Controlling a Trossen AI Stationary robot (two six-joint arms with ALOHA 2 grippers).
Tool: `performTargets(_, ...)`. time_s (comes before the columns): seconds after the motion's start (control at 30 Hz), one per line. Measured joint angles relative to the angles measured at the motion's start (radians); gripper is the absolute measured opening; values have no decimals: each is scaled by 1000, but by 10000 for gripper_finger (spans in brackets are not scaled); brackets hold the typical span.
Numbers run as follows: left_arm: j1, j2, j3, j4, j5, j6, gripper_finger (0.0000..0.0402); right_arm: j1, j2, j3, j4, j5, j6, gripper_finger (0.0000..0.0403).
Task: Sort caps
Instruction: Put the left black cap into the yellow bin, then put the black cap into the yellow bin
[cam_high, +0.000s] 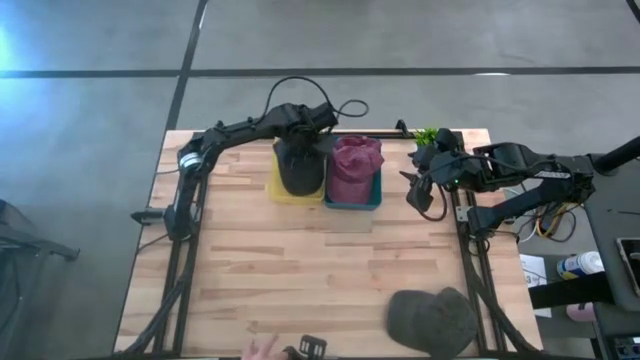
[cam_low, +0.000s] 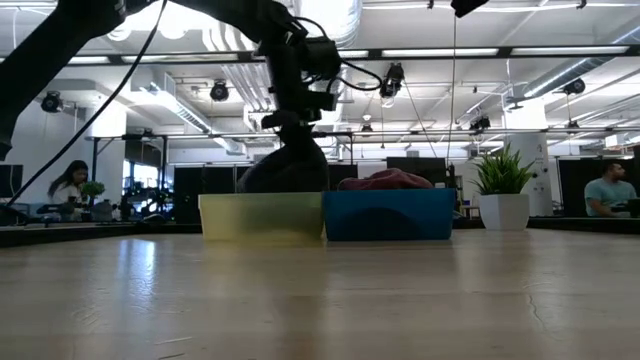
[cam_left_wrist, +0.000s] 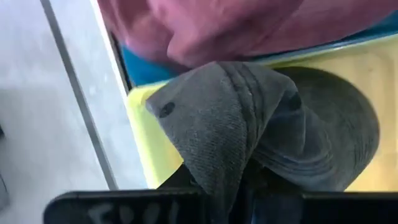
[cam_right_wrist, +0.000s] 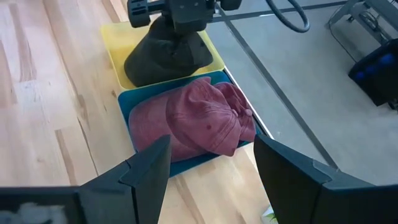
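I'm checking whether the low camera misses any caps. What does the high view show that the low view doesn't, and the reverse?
Only the high view shows the olive-grey cap lying loose at the table's near edge, and the right gripper, open, waiting beside the teal bin. Only the low view shows the room behind, with seated people. Both show the left gripper shut on an olive-grey cap over the yellow bin, and maroon caps in the teal bin.

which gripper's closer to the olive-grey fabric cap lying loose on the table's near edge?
Right. The right gripper hovers beside the teal bin, up-table from the loose olive-grey cap. The left gripper is farther, over the yellow bin, gripping another olive-grey cap.
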Motion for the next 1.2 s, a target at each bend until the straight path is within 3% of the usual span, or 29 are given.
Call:
performTargets(0.13,-4,0,-22,20,-36,-49,44,0,0,0,0,0,-1,226)
performTargets(0.27,-15,1,-28,51,-79,-42,96,0,0,0,0,0,-3,226)
performTargets(0.5,-34,-10,-22,73,-338,53,162,-1,0,-1,0,1,-4,226)
performTargets(0.63,-40,-37,-12,65,-341,2,165,-1,0,-2,-1,1,-11,226)
performTargets(0.77,-65,-87,-7,59,-322,-152,165,-1,-2,-2,-38,-13,-6,226)
performTargets(0.87,-102,-140,-9,57,-202,-321,165,0,-4,-2,-99,-28,35,226)
performTargets(0.97,-142,-189,-9,59,41,-479,165,0,-4,-3,-174,-91,103,226)
performTargets(1.1,-211,-227,-9,105,337,-614,165,1,-4,-30,-231,-222,207,226)
performTargets(1.2,-275,-234,-9,172,468,-659,165,2,-4,-73,-248,-350,287,226)
